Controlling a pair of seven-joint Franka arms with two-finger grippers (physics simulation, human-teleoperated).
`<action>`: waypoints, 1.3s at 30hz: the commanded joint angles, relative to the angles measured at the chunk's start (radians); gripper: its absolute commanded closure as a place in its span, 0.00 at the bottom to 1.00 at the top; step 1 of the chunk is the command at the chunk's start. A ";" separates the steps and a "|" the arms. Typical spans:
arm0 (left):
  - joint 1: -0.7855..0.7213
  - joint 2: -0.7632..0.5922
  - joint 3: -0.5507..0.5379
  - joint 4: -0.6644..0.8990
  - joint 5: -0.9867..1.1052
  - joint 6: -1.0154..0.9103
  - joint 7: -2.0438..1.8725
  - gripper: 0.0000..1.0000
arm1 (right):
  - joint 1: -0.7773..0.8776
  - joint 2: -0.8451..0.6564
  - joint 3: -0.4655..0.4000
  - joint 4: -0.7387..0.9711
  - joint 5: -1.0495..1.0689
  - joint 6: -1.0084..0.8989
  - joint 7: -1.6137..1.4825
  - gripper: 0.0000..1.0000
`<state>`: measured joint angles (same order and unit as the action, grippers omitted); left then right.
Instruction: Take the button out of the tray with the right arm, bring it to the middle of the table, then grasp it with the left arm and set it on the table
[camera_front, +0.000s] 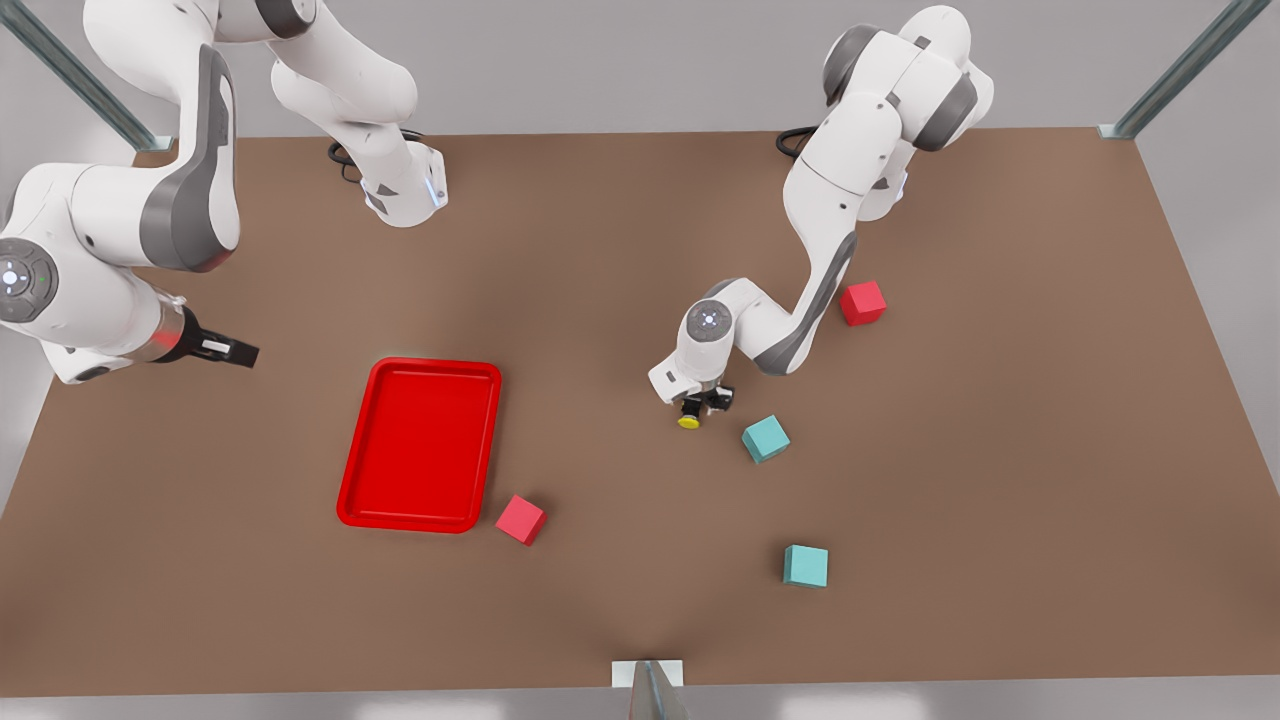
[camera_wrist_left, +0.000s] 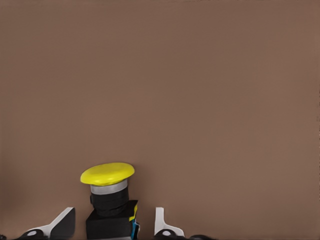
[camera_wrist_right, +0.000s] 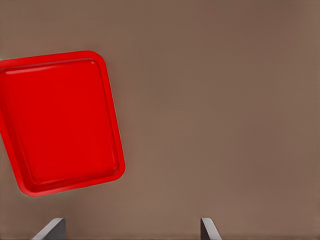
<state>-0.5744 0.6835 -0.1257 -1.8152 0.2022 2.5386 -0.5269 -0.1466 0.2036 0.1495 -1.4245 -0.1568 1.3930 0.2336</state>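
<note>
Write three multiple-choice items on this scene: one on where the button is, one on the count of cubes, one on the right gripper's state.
1. Where is the button?
A. In the tray
B. At the left gripper, right of the tray in the front view
C. On a teal cube

2. How many cubes are on the table?
A. Two
B. Four
C. Six

3. The right gripper is:
A. Open, holding nothing
B. Shut on the button
C. Shut on a cube

Key: 1 B, the button sits between the left gripper's fingers; 2 B, two red and two teal; 3 A, its fingers are spread apart above the table.
</note>
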 joint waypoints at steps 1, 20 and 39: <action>0.001 -0.001 0.000 0.000 0.002 0.000 0.050 0.36 | 0.001 -0.001 -0.001 0.003 0.000 -0.014 -0.054 0.00; 0.001 -0.045 0.026 0.091 -0.007 -0.241 0.042 0.56 | -0.008 -0.003 -0.001 0.007 0.000 -0.012 -0.051 0.00; -0.007 -0.139 0.291 0.106 0.718 -1.023 -2.294 0.56 | -0.004 0.007 -0.001 0.026 -0.003 0.011 -0.046 0.00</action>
<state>-0.5796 0.5420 0.1633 -1.6865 0.7870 1.6355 -1.5154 -0.1534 0.2094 0.1485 -1.4024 -0.1606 1.3906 0.1896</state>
